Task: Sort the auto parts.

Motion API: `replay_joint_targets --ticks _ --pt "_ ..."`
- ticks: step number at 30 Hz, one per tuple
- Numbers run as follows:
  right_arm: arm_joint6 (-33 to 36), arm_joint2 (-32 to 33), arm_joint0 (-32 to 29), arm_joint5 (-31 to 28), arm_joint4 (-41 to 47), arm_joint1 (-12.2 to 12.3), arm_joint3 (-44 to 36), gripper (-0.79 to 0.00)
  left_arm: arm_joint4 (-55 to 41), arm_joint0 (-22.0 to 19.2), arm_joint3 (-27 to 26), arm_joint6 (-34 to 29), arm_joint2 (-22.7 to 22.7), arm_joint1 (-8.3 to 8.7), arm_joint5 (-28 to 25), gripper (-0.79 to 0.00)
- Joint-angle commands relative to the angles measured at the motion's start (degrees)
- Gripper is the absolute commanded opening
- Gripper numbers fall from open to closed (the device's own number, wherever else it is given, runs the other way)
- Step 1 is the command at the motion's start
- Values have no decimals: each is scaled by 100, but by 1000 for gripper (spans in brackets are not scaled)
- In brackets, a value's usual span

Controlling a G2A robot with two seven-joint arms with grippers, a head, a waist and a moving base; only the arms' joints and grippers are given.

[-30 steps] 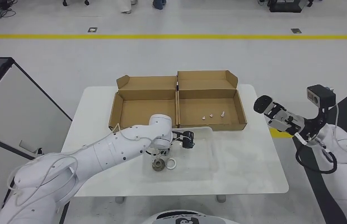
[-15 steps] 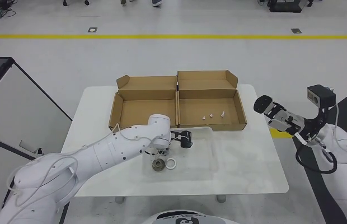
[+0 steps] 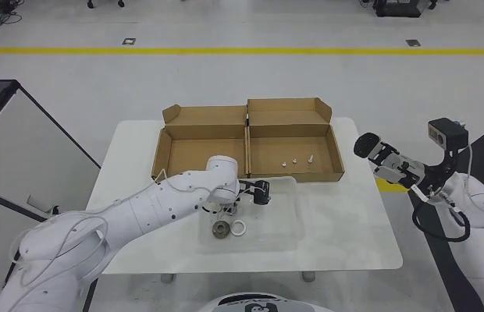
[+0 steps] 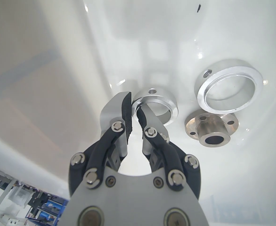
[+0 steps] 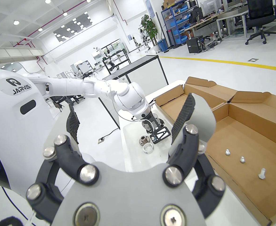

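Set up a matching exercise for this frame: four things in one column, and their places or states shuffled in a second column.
Things
1. small ring
2. large ring
3. bolts
4. right tool

Places or states
A. open, near the table's edge
B. lying in the right box
C. wall pinched in the left tool
D. beside the hub in the tray

Pairs: 1-C, 2-D, 3-B, 4-A
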Motion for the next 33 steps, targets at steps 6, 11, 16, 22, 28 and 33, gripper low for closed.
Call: replay_joint_targets --ticks 6,11,16,22,28,33 --pt "0 0 0 0 0 0 0 0 -654 -467 -787 -180 -49 317 181 -785" --pt "0 0 0 0 0 0 0 0 -984 -610 -1475 -221 -316 665 223 -785" --pt "0 0 0 0 0 0 0 0 -1148 -533 -1889 -129 -688 951 131 -785" --pt "0 0 0 0 0 0 0 0 -1104 -519 -2023 -67 -750 1016 68 -785" --pt "0 0 0 0 0 0 0 0 -1142 -403 -1836 162 -817 1043 115 -785" --pt "0 0 0 0 0 0 0 0 -1600 -118 -1503 879 -1471 1355 -305 -785"
